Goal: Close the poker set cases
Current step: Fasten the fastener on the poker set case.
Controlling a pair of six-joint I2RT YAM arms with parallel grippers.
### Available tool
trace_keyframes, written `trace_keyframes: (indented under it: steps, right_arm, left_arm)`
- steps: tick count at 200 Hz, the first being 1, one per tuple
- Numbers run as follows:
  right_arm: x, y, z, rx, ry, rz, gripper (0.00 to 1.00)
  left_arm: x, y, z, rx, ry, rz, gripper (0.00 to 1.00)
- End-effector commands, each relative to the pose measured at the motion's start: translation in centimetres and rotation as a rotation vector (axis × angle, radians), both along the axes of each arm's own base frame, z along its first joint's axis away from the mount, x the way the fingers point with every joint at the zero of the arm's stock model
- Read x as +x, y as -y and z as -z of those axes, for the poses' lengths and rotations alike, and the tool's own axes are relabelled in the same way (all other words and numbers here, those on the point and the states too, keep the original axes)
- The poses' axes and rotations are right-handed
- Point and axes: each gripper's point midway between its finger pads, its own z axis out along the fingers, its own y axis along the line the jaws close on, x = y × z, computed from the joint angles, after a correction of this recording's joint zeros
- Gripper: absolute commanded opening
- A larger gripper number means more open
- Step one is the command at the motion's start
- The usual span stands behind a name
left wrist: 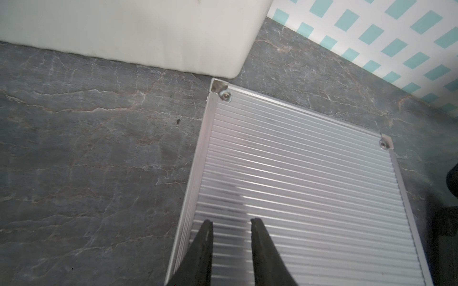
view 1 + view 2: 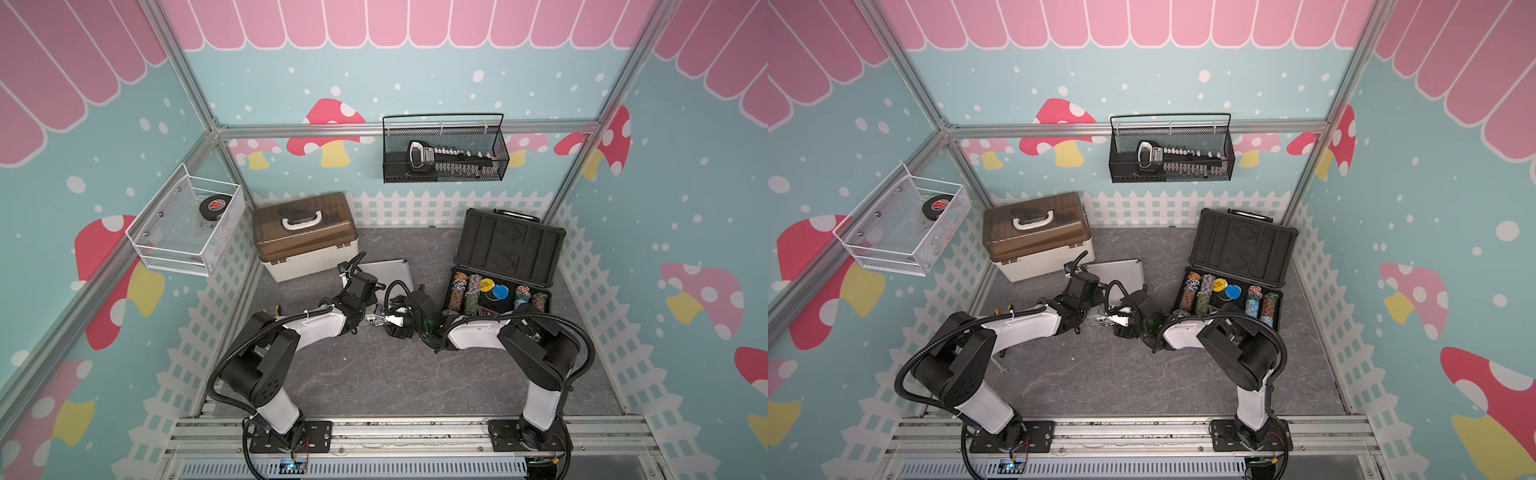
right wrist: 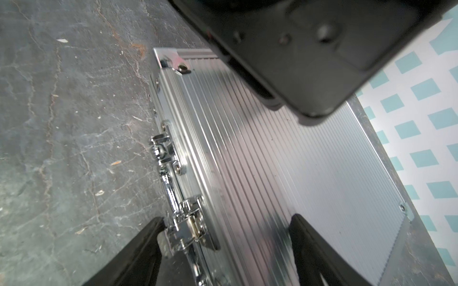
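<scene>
Silver case: the small silver ribbed aluminium briefcase (image 2: 390,275) lay flat with its lid down, left of the middle of the grey marbled surface (image 2: 374,374).
Clasp: a chrome latch (image 3: 188,229) sat on the case's front edge; whether it was fastened could not be told.
Dark case: the larger dark grey hard case (image 2: 509,245) stood open near the surface's back right corner, lid upright, with rows of poker chips (image 2: 469,291) showing in its base.
Left gripper (image 1: 231,221): jaws narrow with nothing between them, over the silver lid by one side edge; contact could not be told.
Right gripper (image 3: 228,222): jaws wide, straddling the clasp, gripping nothing.
Progress: roughly half done, by my judgement. The silver lid was shut, perhaps unlatched, and the dark case was wholly left to do.
Neighbour: a tall cream box with a brown lid (image 2: 305,237) stood just behind the silver case.
</scene>
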Motion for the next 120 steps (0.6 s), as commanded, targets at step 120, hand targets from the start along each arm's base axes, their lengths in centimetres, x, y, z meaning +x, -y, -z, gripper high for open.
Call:
trace_keyframes:
  steps: [120]
  right_arm:
    - [2.3, 1.0, 0.2, -0.059, 0.127, 0.100, 0.78]
  left_arm:
    - [-3.2, -1.0, 5.0, 0.098, -0.210, 0.002, 0.00]
